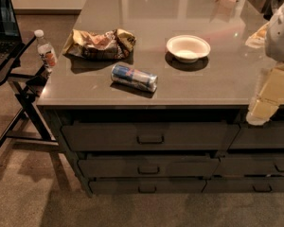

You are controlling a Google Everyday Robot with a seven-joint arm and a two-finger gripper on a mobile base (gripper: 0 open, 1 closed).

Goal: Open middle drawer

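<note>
The middle drawer (pixel 180 167) is the second of three stacked dark grey-brown drawers under the counter, with a small dark loop handle (pixel 148 170) at its centre. A narrow dark gap shows above its front. A taller-fronted drawer (pixel 189 136) lies above it and a slimmer one (pixel 180 187) below. My gripper (pixel 259 115) hangs at the right edge of the view on a cream and white arm (pixel 279 56). It is in front of the counter's front edge, well to the right of the handle and higher than it.
The grey counter top (pixel 213 84) holds a lying can (pixel 134 77), a crumpled chip bag (pixel 99 44) and a white bowl (pixel 188 48). A water bottle (pixel 46 49) and a laptop (pixel 2 27) sit on a black stand at left. More drawers (pixel 265 137) are at right.
</note>
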